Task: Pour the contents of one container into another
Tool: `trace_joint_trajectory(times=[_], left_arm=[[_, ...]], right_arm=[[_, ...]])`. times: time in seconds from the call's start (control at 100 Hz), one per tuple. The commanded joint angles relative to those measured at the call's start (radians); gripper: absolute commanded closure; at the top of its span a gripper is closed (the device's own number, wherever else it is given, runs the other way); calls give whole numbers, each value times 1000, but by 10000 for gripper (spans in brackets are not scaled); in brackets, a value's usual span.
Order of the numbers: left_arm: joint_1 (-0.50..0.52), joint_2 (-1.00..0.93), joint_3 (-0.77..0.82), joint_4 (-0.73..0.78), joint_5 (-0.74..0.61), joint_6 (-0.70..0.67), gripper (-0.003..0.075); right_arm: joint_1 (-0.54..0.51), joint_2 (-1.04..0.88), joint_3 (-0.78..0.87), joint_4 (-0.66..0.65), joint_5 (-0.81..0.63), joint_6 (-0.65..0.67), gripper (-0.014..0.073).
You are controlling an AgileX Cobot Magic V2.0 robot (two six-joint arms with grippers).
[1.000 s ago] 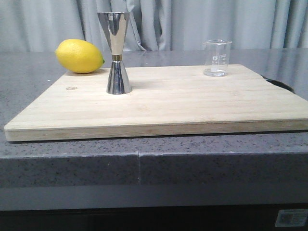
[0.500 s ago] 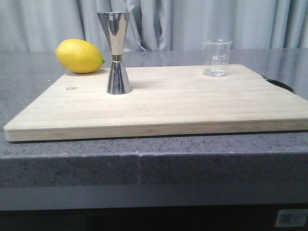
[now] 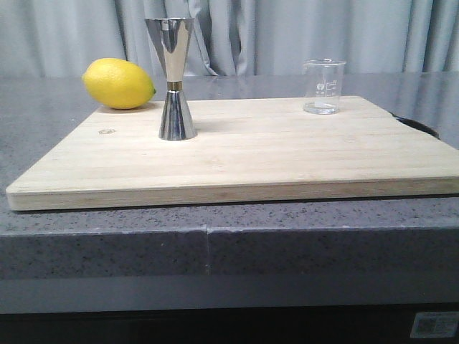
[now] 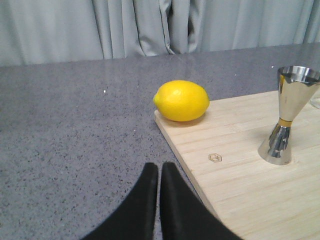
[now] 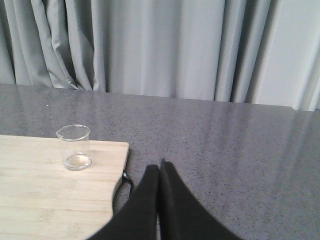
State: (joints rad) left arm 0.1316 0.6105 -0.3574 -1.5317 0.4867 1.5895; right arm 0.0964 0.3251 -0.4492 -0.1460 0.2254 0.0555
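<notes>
STEP: pour not begun, nothing lifted | beaker (image 3: 323, 87): upright, far right of board (image 3: 244, 154) | jigger (image 3: 172, 77): upright, left-centre, near lemon (image 3: 118, 83) | my left hand (image 4: 159, 172): clenched, empty, over bench (image 4: 75, 130) | my right hand (image 5: 159, 172): clenched, empty | NEXT: release right hand, reach beaker.

Jigger (image 3: 172, 79) polished steel, mirror-glossy; beaker (image 3: 323, 87) clear glass; board (image 3: 244, 154) matt pale wood; counter (image 3: 107, 244) speckled grey stone.

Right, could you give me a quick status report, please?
Both end effectors, left and right, shut, empty. Beaker and jigger upright on board, untouched. Nothing between them.
</notes>
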Motion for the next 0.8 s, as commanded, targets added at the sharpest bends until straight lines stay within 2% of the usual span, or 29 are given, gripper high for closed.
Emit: trace_joint_trajectory(times=[0.0, 0.21, 0.4, 0.51, 0.61, 0.73, 0.79], left_arm=[[2, -7, -53, 110, -17, -183, 739], [2, -83, -62, 385, -157, -532, 739], [-16, -181, -62, 789, -232, -966, 739], [-53, -215, -60, 997, -283, -1165, 739], [-119, -238, -33, 1225, -393, -1401, 739], [-220, -247, 35, 1555, -611, -1718, 739], [-255, -247, 76, 1674, -726, -1797, 739]], right_arm=[[-5, 5, -27, -3, -72, -2, 664], [-5, 5, -27, -3, -72, -2, 664], [-5, 5, -27, -3, -72, -2, 664], [-5, 5, -27, -3, -72, -2, 664], [-5, 5, -27, -3, -72, -2, 664], [-5, 5, -27, -3, -72, -2, 664], [-5, 5, -27, -3, -72, -2, 664]])
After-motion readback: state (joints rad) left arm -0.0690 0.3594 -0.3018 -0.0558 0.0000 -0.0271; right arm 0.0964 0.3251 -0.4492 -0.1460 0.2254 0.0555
